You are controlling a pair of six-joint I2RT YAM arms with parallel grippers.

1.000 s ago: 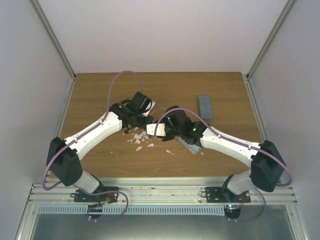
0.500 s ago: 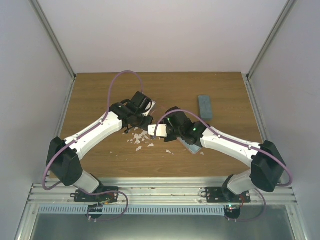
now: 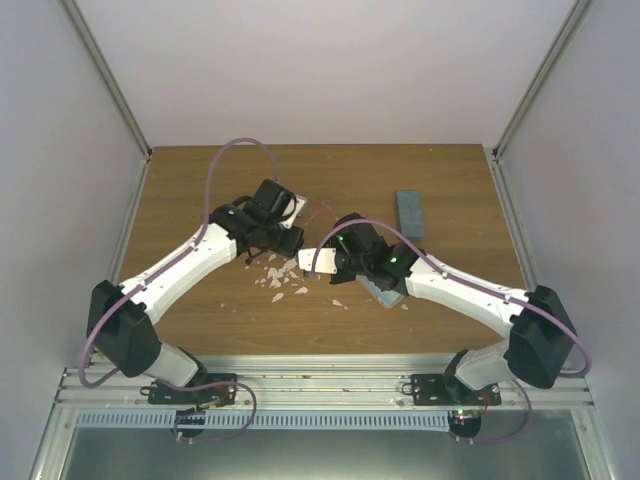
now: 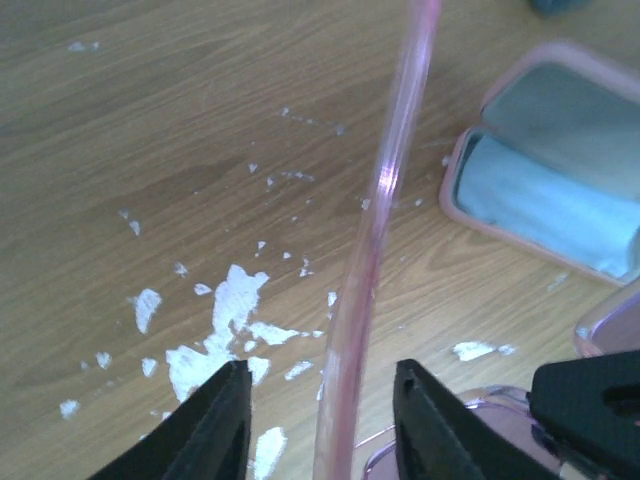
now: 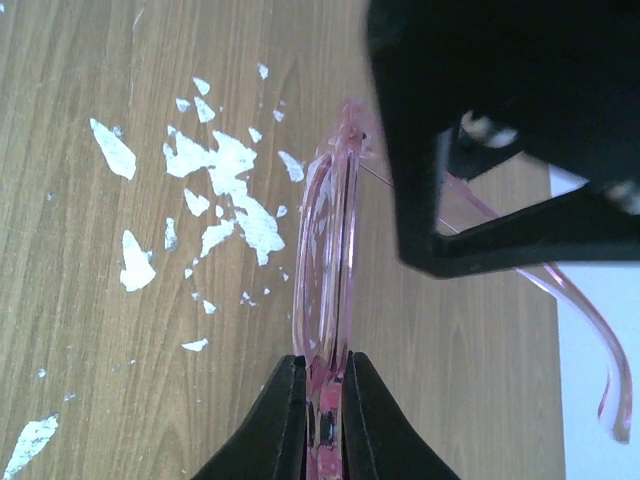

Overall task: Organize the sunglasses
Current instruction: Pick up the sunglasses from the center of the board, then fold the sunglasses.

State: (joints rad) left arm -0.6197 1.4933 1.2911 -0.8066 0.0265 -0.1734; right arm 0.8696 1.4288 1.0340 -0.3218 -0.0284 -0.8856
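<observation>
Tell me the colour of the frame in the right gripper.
Translucent pink; the sunglasses show best in the right wrist view, pinched by the right gripper.

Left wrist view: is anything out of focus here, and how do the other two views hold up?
Left wrist: the temple of the thin pink-framed sunglasses, close to the camera, is smeared soft with a glare streak; the wooden table and white flecks are sharper. Right wrist: pink rim crisp, right edge blown white. Top external: even light, soft shadows, sunglasses barely resolvable.
</observation>
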